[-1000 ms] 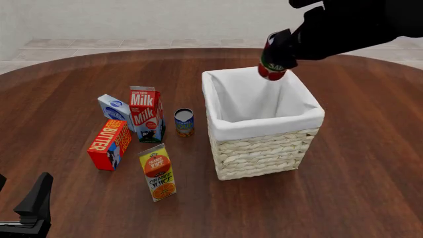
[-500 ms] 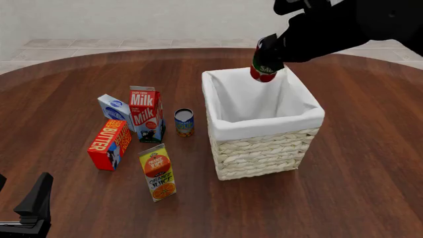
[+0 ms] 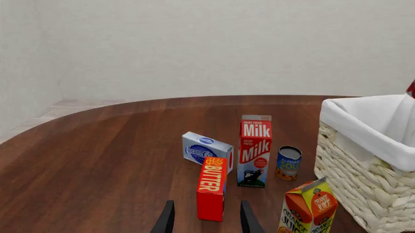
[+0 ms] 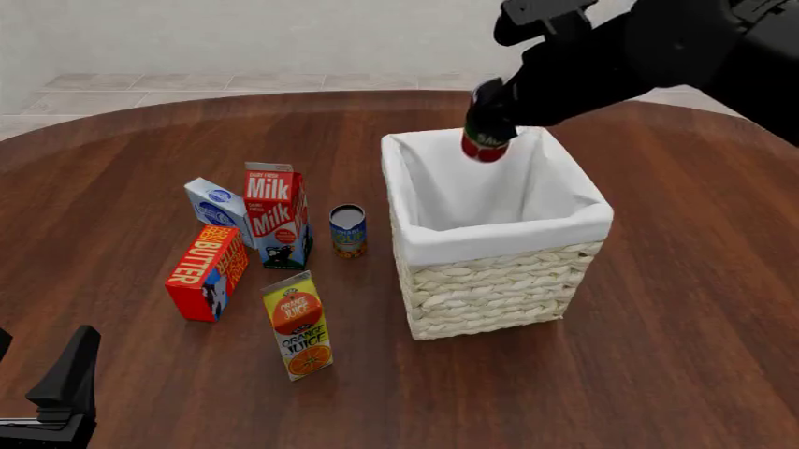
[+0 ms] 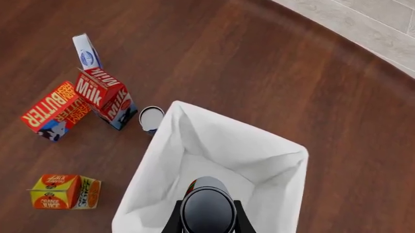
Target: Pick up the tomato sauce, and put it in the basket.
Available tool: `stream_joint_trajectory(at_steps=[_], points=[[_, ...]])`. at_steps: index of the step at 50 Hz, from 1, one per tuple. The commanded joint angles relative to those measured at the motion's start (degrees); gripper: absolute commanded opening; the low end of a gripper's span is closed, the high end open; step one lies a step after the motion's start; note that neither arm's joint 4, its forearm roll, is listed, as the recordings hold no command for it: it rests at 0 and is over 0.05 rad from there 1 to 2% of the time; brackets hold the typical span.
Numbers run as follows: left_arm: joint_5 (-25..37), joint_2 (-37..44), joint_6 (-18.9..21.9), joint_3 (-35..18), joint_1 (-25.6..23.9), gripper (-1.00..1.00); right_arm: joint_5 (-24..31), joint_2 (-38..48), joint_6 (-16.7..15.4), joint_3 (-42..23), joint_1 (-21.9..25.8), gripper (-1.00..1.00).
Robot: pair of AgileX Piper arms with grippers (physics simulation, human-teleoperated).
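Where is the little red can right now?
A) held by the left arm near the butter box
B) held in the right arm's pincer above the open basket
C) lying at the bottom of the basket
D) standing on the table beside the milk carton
B: the right pincer grips the red can in the air over the basket, whose white lining shows below it in the right wrist view.

Upright milk carton (image 4: pixel 276 216), blue can (image 4: pixel 348 231) beside — butter box (image 4: pixel 206 272), perhaps flat.
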Motion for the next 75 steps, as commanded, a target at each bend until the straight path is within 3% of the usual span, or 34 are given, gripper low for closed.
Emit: stream_joint_trajectory(at_steps=[1,75], points=[[0.00,0.00,0.00,0.00,0.01,1.00,-1.25,1.36,1.18,0.92,-0.09,-1.00],[0.00,0.00,0.00,0.00,-0.01,1.00,-5.87,9.43,1.01,6.45,-1.48,-1.00]])
